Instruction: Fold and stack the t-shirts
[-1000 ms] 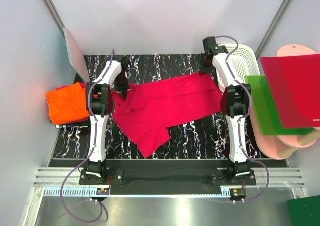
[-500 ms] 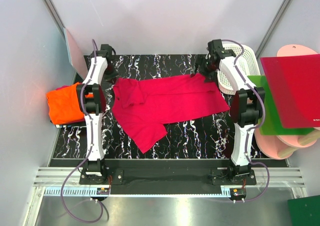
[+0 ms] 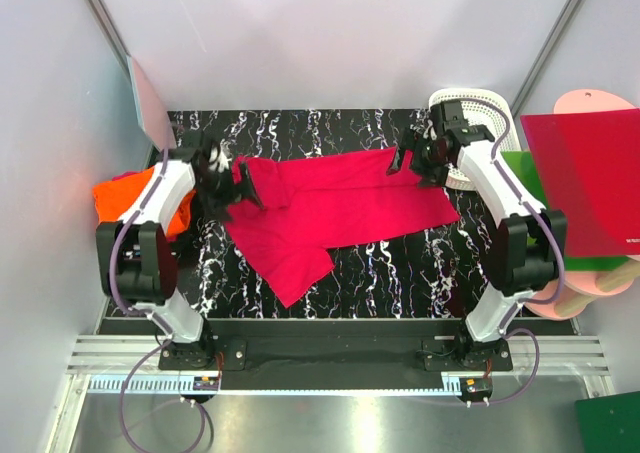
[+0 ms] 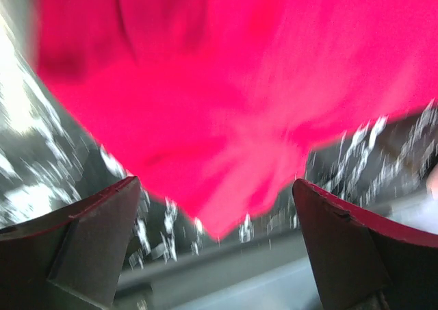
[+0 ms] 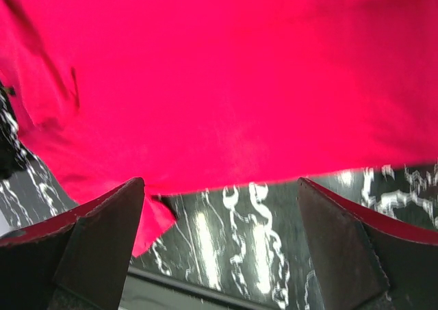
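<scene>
Top external: both arms are pulling back from the table's (image 3: 300,133) far edge. The left gripper (image 3: 238,188) and right gripper (image 3: 406,163) are now gaping (nothing pinched), and the red t-shirt (image 3: 330,208) is lying released mid-table.

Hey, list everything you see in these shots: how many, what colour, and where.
red t-shirt: one, crimson, partly folded mid-table
orange t-shirt: one, orange, bunched at the table's left edge
table: one, black with white marbling
basket: one, white, far right corner
red board: one, red, right of the table
green board: one, green, under the red board
pink slab: one, pale pink, beneath both boards
pink panel: one, pale pink, leaning far left
dark green piece: one, near right corner
left claw: one, black, open over the shirt's left end
right claw: one, black, open over its right end
</scene>
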Robot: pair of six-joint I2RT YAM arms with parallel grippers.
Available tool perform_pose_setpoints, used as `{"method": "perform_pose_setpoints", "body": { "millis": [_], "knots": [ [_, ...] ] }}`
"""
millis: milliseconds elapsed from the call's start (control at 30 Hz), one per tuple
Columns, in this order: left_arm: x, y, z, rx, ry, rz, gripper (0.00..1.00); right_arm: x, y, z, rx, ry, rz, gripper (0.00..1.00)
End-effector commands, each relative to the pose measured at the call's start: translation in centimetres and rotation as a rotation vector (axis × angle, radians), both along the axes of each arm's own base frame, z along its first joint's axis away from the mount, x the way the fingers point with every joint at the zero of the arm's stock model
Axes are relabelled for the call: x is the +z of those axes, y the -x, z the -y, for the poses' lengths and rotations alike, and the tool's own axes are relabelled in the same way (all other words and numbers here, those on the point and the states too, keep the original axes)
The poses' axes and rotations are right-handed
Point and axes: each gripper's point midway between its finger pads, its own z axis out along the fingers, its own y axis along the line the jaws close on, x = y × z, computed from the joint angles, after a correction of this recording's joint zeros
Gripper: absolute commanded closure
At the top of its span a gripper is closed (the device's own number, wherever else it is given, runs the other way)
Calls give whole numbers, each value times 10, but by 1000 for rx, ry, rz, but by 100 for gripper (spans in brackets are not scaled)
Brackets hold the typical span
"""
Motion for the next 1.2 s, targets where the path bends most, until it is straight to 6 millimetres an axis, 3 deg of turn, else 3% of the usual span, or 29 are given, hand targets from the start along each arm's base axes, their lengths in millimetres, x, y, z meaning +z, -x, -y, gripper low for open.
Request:
{"method": "perform_pose_setpoints", "body": {
  "millis": [0,100,267,567,800,1033,1100,1133,1167],
  "knots": [
    [-9,63,33,-52,153,-115,5,-3,22,3,-19,-11,-15,1],
    [-18,102,48,-82,144,-221,11,-14,35,3,-10,-15,-56,2],
    [-44,155,72,-87,120,-358,14,-14,44,1,14,-31,-74,3],
    [-74,216,78,-69,62,-433,17,-57,94,41,-157,98,-236,7],
    [-111,225,87,-105,10,-471,21,-47,109,51,-235,92,-192,7],
    [-131,208,128,-211,-32,-463,27,-52,123,76,-332,182,-176,7],
    [-135,202,134,-223,-41,-466,37,-56,125,79,-343,187,-185,7],
    [-136,201,133,-228,-49,-465,64,-60,127,80,-348,195,-192,7],
    [-140,200,130,-224,-69,-466,79,-62,128,82,-350,204,-198,7]
  ]
}}
